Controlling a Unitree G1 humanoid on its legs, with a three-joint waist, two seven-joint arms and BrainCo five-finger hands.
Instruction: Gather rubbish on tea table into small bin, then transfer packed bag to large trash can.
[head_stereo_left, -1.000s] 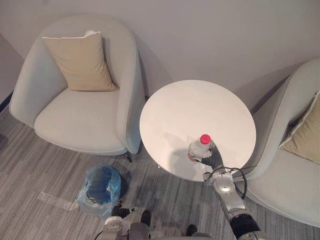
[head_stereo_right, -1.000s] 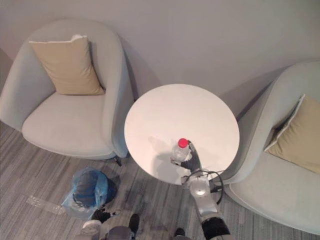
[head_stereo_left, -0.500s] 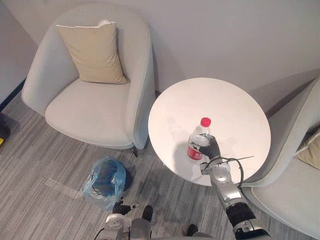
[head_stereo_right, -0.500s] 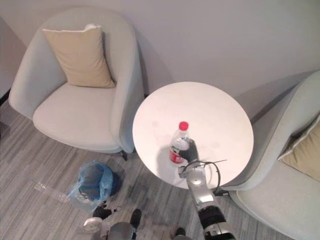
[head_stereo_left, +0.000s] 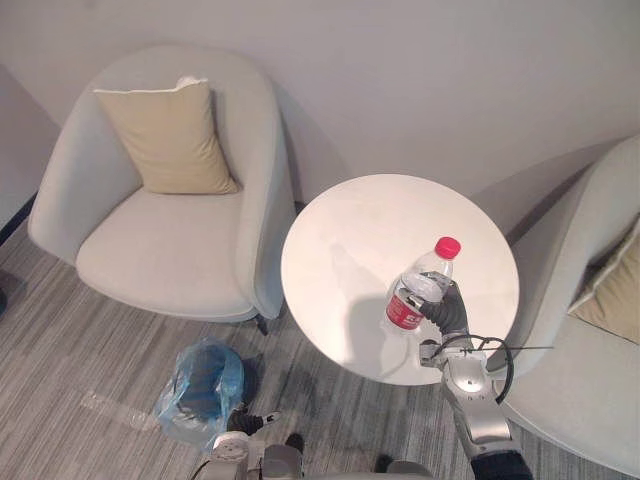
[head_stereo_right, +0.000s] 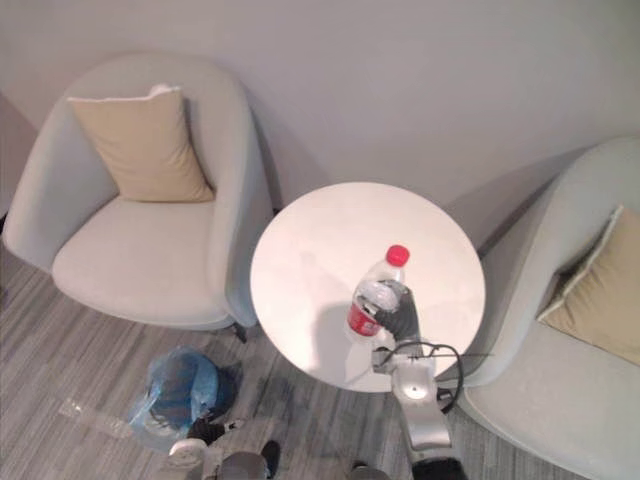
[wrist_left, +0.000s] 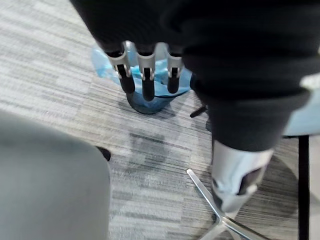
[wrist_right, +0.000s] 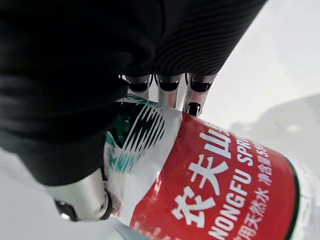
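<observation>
A clear plastic bottle (head_stereo_left: 418, 290) with a red cap and red label hangs tilted above the front right part of the round white tea table (head_stereo_left: 370, 220). My right hand (head_stereo_left: 450, 312) is shut on it from the near side. In the right wrist view its fingers (wrist_right: 169, 89) curl round the label of the bottle (wrist_right: 220, 185). The small bin (head_stereo_left: 200, 382), lined with a blue bag, stands on the carpet to the left of the table. My left hand (wrist_left: 146, 70) hangs low beside the bin (wrist_left: 150, 92) with its fingers straight and holding nothing.
A grey armchair (head_stereo_left: 170, 240) with a tan cushion stands left of the table, and another armchair (head_stereo_left: 585, 370) stands close on the right. A wall runs behind both. A clear plastic scrap (head_stereo_left: 105, 405) lies on the carpet beside the bin.
The bottle stood on the table beside my open right hand; now it is lifted off the top and tilted, cap to the right. The camera has shifted meanwhile.
</observation>
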